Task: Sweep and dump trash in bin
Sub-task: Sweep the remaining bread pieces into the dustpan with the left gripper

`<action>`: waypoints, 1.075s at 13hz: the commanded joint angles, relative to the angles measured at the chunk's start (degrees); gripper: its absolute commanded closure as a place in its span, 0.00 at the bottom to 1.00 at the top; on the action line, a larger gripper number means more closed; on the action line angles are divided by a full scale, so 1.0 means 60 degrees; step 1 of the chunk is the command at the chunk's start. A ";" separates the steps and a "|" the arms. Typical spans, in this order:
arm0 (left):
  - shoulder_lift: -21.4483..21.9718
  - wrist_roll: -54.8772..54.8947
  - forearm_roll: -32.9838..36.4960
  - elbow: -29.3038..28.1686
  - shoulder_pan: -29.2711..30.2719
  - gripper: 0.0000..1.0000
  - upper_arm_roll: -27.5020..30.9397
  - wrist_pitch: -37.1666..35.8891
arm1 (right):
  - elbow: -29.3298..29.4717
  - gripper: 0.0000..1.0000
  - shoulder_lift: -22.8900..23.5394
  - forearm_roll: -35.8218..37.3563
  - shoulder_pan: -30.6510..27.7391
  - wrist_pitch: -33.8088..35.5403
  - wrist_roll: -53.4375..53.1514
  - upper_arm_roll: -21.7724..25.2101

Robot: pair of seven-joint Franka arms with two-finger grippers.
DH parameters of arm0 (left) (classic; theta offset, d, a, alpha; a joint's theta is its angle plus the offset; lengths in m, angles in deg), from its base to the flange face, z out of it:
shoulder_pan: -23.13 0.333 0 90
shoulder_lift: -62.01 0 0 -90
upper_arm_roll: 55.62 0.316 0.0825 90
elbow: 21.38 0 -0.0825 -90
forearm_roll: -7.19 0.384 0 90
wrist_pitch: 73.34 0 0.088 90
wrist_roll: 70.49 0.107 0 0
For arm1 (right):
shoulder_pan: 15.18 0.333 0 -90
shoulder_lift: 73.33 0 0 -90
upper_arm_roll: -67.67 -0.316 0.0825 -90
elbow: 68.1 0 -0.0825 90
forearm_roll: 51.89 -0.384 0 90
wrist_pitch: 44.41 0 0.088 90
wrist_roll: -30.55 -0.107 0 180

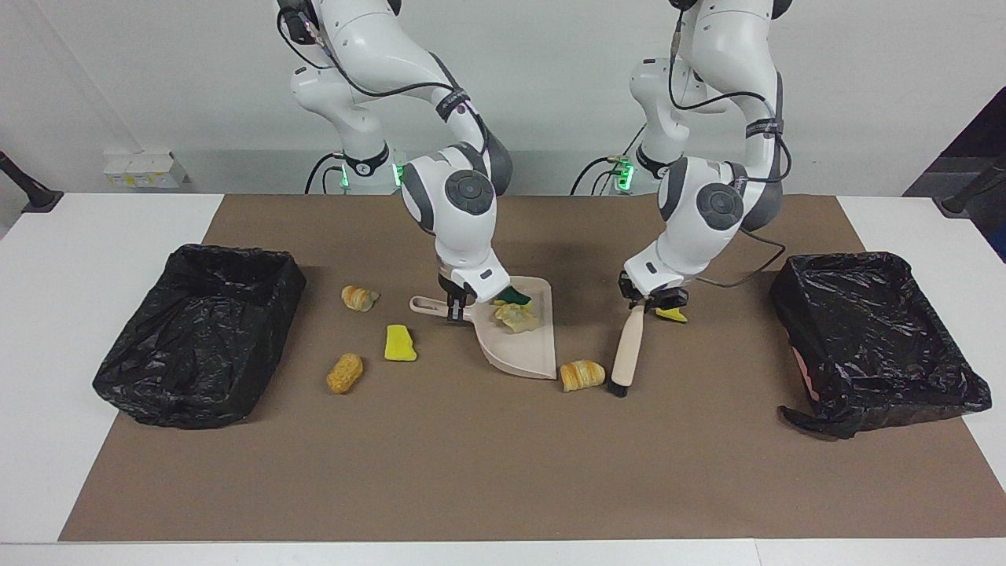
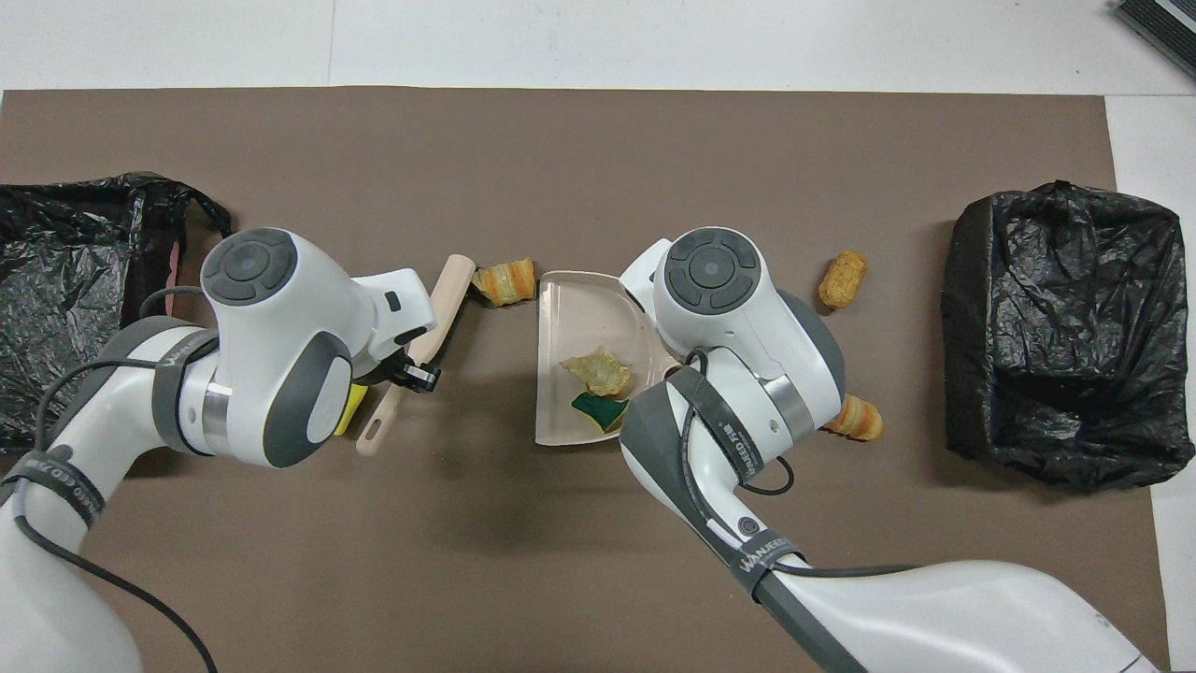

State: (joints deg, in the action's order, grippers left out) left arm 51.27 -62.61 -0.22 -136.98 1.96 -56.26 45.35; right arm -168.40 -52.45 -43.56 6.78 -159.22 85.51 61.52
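Facing view, seven scraps (image 1: 581,375), apparently two in dustpan (image 1: 523,351), right pincer (image 1: 456,308) gripping it, left pincer (image 1: 651,303) gripping brush (image 1: 627,354), two bins (image 1: 200,334).

In dustpan (image 1: 523,346): green-backed sponge chunk (image 1: 516,296), pale crumpled pastry piece (image 1: 516,317).
At dustpan's lip: striped croissant piece (image 1: 581,375).
Toward right arm's end: small pastry (image 1: 358,298), yellow sponge (image 1: 399,343), corn-cob piece (image 1: 345,373), all on the brown mat (image 1: 471,472).
Toward left arm's end: yellow sponge chunk (image 1: 672,314), partly hidden.

There were seven scraps of trash (image 1: 581,375): three sponge pieces (image 1: 399,344) and four bread-like pieces (image 1: 345,373). There were also two black bins (image 1: 872,338), one dustpan (image 1: 525,354), one brush (image 1: 627,355) and two robot arms (image 1: 460,212).
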 commanded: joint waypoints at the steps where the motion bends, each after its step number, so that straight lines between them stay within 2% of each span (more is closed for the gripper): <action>1: 0.0543 -0.0024 0.0182 -0.0304 -0.0674 1.00 0.0077 -0.0852 | -0.0305 1.00 -0.0257 0.0121 -0.0027 0.0048 -0.0253 -0.0059; 3: 0.0763 -0.0009 0.0182 -0.0304 -0.1376 1.00 0.0077 -0.1863 | -0.0320 1.00 -0.0272 0.0121 -0.0041 0.0048 -0.0253 -0.0059; 5: 0.0866 -0.0228 0.0109 -0.0304 -0.1949 1.00 0.0077 -0.1984 | -0.0320 1.00 -0.0272 0.0121 -0.0041 0.0048 -0.0267 -0.0059; 10: 0.0968 -0.0184 0.0196 -0.0115 -0.1688 1.00 0.0208 -0.2349 | -0.0334 1.00 -0.0286 0.0121 -0.0041 0.0048 -0.0326 -0.0059; 11: 0.1244 -0.0141 0.0211 0.0002 -0.1673 1.00 0.0209 -0.2263 | -0.0334 1.00 -0.0286 0.0121 -0.0027 0.0048 -0.0326 -0.0059; 14: 0.1174 -0.0286 0.0196 0.0266 -0.2124 1.00 0.0092 -0.1677 | -0.0393 1.00 -0.0330 0.0121 -0.0027 0.0034 -0.0326 -0.0059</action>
State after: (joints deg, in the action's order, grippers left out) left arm 57.50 -63.61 -0.03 -135.69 -8.91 -55.47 33.88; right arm -168.66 -52.63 -43.56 6.80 -159.22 85.10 61.52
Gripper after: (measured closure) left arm 0.749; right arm 0.687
